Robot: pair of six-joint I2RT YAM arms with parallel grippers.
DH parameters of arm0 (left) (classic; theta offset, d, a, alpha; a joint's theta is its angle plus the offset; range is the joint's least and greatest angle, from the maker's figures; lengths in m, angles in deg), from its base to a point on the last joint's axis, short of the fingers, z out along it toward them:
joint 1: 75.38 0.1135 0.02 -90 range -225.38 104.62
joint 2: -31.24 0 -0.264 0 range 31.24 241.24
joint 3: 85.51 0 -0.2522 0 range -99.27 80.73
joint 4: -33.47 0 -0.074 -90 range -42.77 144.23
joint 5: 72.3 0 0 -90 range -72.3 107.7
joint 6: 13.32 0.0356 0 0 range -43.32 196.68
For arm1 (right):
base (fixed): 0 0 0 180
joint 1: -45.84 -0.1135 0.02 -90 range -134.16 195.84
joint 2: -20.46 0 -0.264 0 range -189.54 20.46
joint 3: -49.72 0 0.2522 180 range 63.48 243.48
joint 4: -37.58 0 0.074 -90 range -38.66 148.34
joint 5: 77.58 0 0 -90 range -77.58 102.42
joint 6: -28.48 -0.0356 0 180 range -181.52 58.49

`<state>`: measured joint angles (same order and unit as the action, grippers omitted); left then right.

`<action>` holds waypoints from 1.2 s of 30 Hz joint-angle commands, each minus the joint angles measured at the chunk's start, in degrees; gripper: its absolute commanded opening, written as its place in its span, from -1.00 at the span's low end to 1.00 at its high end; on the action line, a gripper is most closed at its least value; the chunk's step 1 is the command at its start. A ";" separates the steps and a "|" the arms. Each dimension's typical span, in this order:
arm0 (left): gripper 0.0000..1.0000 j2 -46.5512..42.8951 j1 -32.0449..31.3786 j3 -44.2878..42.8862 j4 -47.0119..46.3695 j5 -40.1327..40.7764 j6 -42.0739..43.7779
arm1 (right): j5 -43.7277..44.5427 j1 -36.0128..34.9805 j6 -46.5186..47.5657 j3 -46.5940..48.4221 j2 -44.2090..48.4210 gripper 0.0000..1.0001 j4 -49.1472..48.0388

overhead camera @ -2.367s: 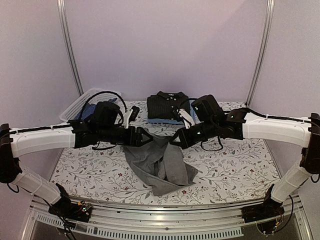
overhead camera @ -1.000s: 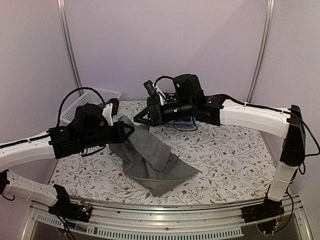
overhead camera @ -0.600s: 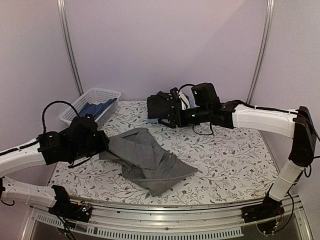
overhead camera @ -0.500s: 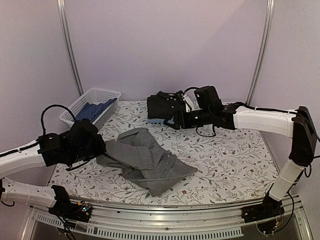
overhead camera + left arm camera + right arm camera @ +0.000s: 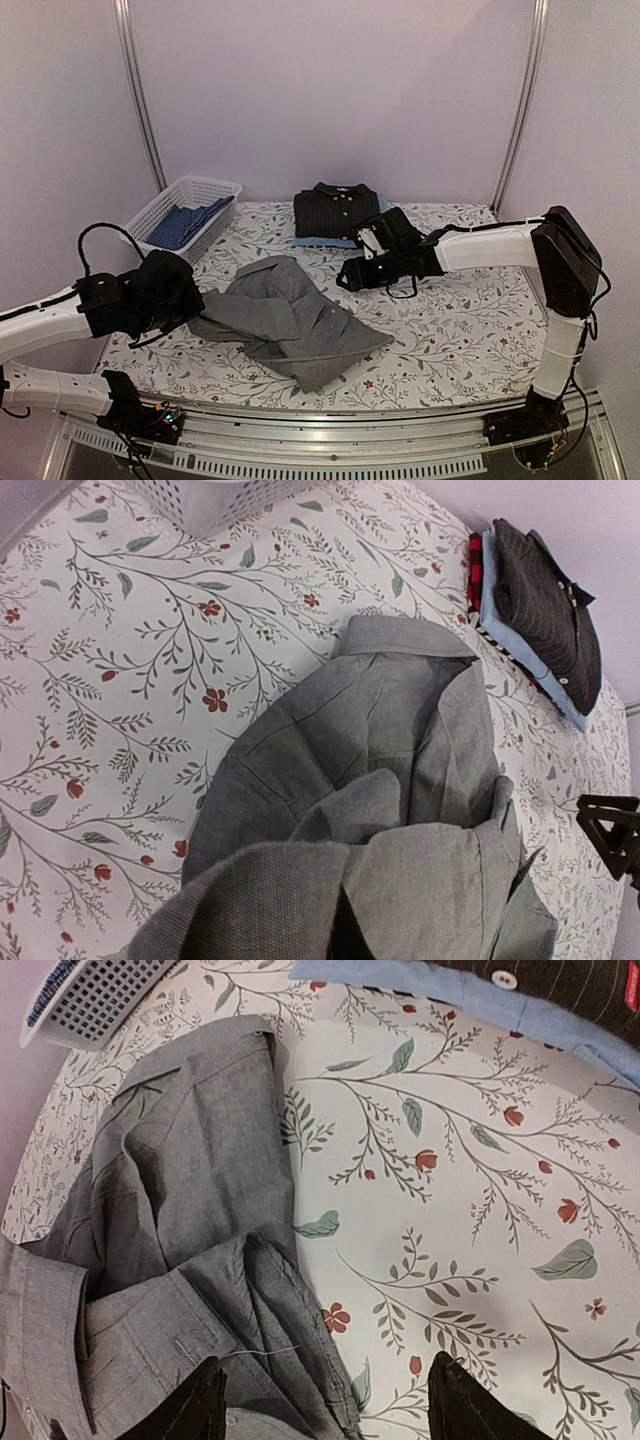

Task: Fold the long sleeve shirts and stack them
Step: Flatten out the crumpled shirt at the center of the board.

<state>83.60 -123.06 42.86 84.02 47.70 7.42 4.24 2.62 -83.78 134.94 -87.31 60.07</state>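
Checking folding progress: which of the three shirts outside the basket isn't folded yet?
The grey shirt, crumpled mid-table; the black shirt sits folded atop the light blue shirt.

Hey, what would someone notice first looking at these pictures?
A crumpled grey shirt sprawls in the middle of the table, its left edge pinched in the shut left gripper. Behind it a folded black shirt sits on a blue one, and the right gripper hangs open between them and the grey shirt.

The left arm (image 5: pixel 40 320) lies low, left fingers seemingly pinched shut, while the right arm (image 5: pixel 480 243) reaches inward, right fingers (image 5: pixel 205 1402) spread.
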 commanded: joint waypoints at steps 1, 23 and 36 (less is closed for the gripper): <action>-1.00 -1.07 1.09 0.95 -0.43 -0.41 0.39 | -3.23 -0.97 0.60 3.72 -4.50 0.34 -0.03; -1.00 0.23 2.25 0.62 -4.48 -2.39 4.63 | -11.73 -9.07 -1.14 8.45 -13.18 -0.15 -0.88; -1.00 1.22 3.68 -1.62 -6.85 -2.78 9.33 | -7.57 -6.08 -5.50 4.04 -3.89 -1.00 -1.35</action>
<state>84.21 -120.61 43.19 78.97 45.10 13.48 -6.98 -5.55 -87.30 141.56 -98.69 59.02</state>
